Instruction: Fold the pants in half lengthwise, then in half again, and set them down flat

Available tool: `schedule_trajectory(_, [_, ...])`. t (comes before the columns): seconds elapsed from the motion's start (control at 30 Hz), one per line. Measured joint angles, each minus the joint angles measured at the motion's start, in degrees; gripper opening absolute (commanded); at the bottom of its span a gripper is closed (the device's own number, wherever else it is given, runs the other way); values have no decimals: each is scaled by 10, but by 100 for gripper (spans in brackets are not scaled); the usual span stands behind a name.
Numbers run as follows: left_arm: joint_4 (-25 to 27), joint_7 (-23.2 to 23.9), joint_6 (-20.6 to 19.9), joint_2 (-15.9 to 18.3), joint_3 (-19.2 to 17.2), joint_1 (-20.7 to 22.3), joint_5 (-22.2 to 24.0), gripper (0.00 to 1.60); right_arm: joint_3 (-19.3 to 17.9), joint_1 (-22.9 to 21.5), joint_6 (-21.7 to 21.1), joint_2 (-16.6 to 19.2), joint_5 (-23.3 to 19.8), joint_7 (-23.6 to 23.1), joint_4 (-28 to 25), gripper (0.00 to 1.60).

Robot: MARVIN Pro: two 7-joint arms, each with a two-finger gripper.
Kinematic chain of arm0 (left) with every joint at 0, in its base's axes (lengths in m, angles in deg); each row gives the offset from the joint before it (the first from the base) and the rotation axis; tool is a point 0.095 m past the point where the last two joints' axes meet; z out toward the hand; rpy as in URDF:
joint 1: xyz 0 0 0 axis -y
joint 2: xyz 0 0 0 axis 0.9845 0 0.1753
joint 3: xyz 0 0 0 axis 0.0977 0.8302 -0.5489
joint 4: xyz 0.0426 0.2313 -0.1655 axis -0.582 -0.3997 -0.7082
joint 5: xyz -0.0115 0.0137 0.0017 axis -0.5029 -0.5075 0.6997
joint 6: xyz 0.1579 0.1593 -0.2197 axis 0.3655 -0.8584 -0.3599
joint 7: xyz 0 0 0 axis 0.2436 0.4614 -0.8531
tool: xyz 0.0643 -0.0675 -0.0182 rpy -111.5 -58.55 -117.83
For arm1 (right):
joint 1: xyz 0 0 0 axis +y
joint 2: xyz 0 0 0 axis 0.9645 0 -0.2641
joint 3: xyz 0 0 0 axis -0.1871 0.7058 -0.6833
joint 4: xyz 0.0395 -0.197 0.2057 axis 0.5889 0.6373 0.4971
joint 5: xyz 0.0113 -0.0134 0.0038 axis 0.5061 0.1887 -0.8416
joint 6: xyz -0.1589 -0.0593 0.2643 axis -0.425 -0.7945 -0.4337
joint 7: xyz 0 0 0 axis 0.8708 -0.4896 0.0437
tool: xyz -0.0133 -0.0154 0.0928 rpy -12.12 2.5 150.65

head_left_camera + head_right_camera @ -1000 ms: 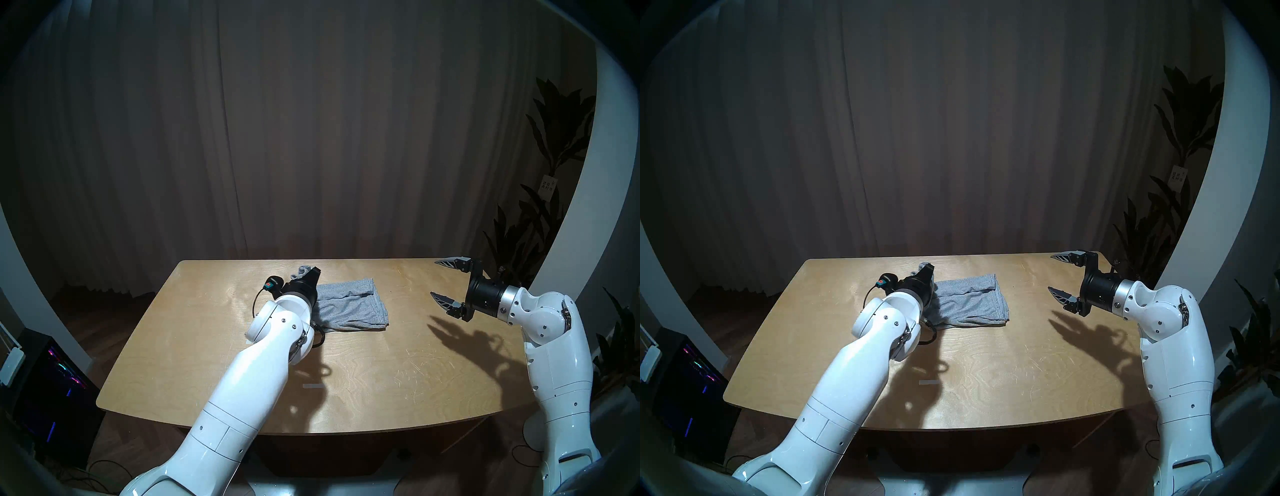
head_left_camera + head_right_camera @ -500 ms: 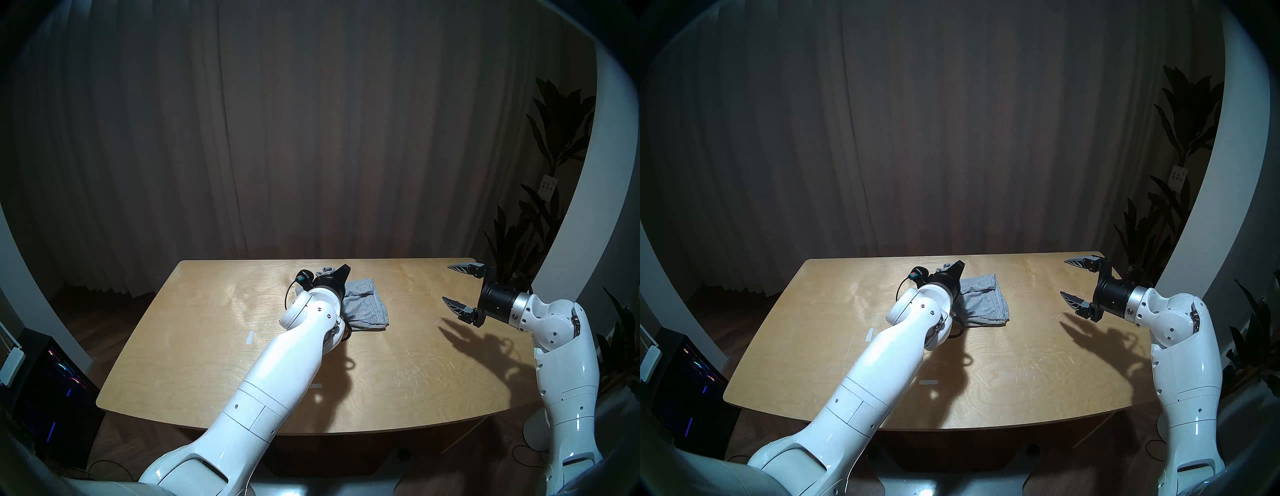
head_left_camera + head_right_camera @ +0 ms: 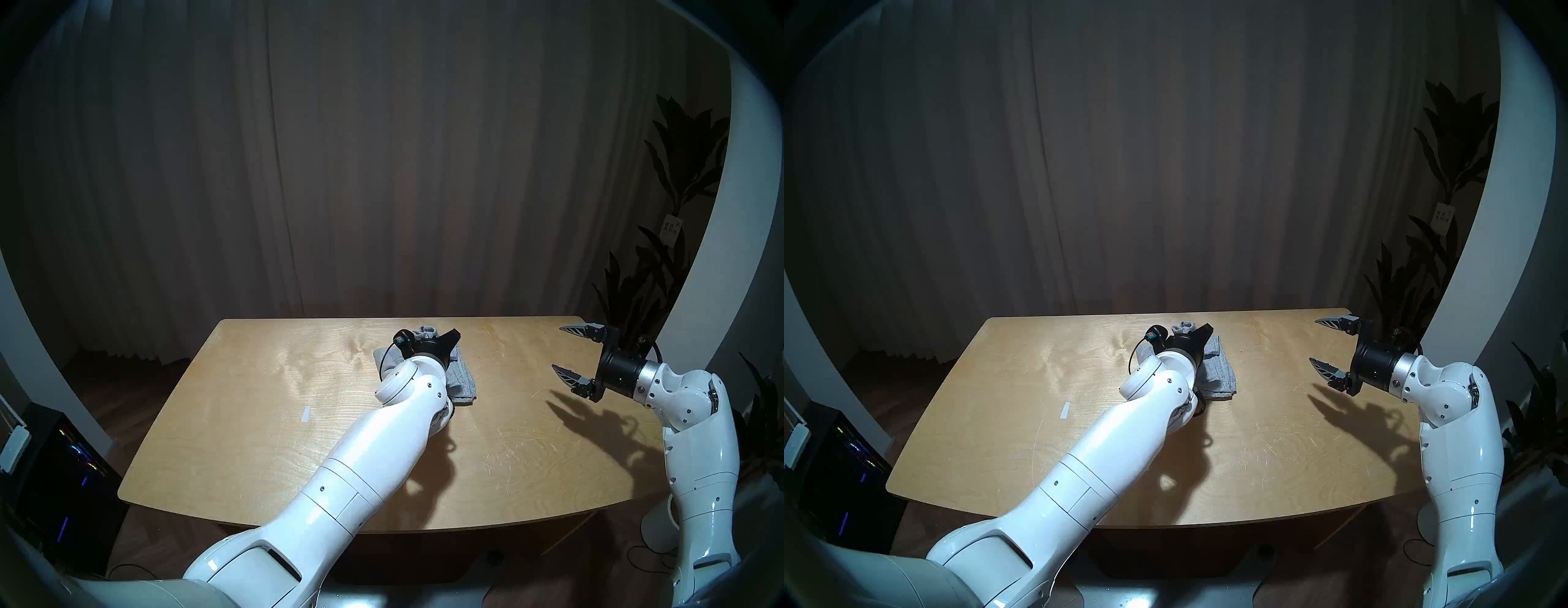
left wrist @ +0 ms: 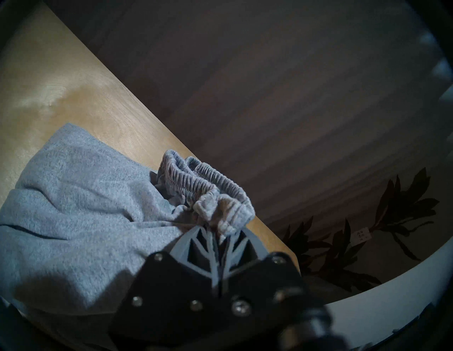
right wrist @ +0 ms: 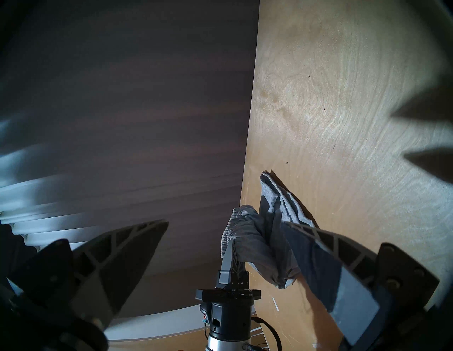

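Grey knit pants [image 3: 463, 379] bunched on wooden counter [image 3: 254, 424] | left gripper [image 4: 219, 236] fingers clamped on waistband [image 4: 208, 188] | right gripper [image 3: 567, 350] fingers apart

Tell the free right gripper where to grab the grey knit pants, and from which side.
Probably the stitched hem corner of the heathered grey knit pants, approached from the robot's right: it lies flat and exposed on the wooden table, while the left gripper already pinches the waistband.

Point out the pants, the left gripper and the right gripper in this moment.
pants [image 4: 73, 196]: left wrist view, on the flat grey knit body.
left gripper [image 4: 219, 235]: left wrist view, between the fingertips pinching the waistband.
right gripper [image 3: 566, 352]: head left view, the gap between its spread fingers.
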Motion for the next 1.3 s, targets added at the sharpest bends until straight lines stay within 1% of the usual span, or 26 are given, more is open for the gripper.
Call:
schedule_trajectory(0.53, [-81,30,15,-24,52,27,-33,0,-12,0,-12,1,0,-1,13,160])
schedule_trajectory(0.6, [-93,32,15,-29,55,30,-34,29,-13,0,-12,1,0,-1,15,160])
schedule_trajectory(0.63, [-100,34,15,-31,57,32,-35,48,-14,0,-13,1,0,-1,16,160])
schedule_trajectory(0.7, [-114,35,16,-36,60,36,-36,51,-15,-1,-13,1,0,-1,17,160])
schedule_trajectory(0.73, [-121,36,16,-38,62,38,-36,58,-16,-1,-14,1,0,-1,18,160])
schedule_trajectory(0.77, [-125,36,16,-39,63,39,-37,79,-17,-1,-14,1,0,-1,19,160])
schedule_trajectory(0.8, [-130,36,16,-41,64,41,-37,115,-17,-1,-15,1,0,-1,20,160])
schedule_trajectory(0.83, [-135,36,16,-42,65,43,-38,139,-18,-2,-15,2,1,-1,21,160])
schedule_trajectory(0.87, [-138,36,16,-43,66,44,-39,157,-18,-2,-15,2,1,-1,21,160])
schedule_trajectory(0.9, [-141,36,16,-45,67,46,-39,160,-18,-2,-16,2,1,-1,22,160])
schedule_trajectory(1.1, [-146,35,15,-48,73,53,-44,160,-19,-6,-18,3,2,-1,29,160])
schedule_trajectory(1.3, [-135,35,11,-47,80,53,-46,160,-19,-10,-21,3,6,-2,35,160])
